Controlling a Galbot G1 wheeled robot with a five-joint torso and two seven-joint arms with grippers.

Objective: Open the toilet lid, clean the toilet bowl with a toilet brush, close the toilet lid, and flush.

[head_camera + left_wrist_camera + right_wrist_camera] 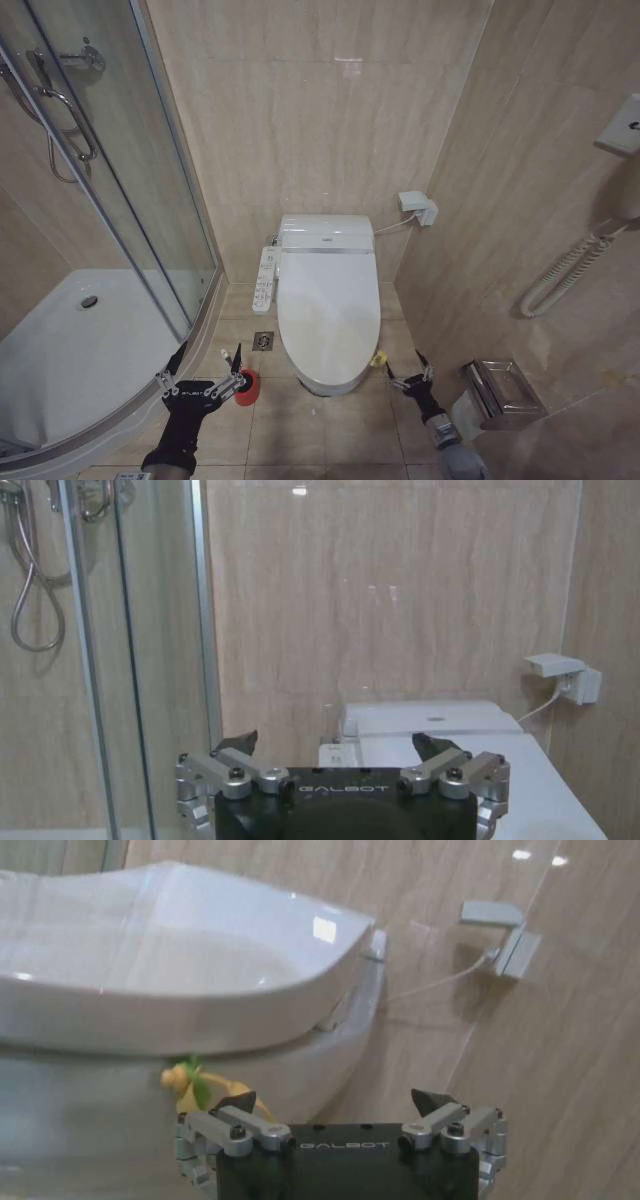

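Right claw hangs spread, just right of the closed, glossy white plastic oval toilet lid; light, stiff, slippery, best lifted at its front lip. Left claw spread too.

— Where are its arms?

— Both low in the head view. The left pincer sits at the lower left of the frame on a black wrist, its two fingers spread wide with nothing between them.

— And the other?

— The right pincer is at the lower right, smaller in the frame, on a grey forearm. It too is parted and holds nothing. Both point forward, up the frame.
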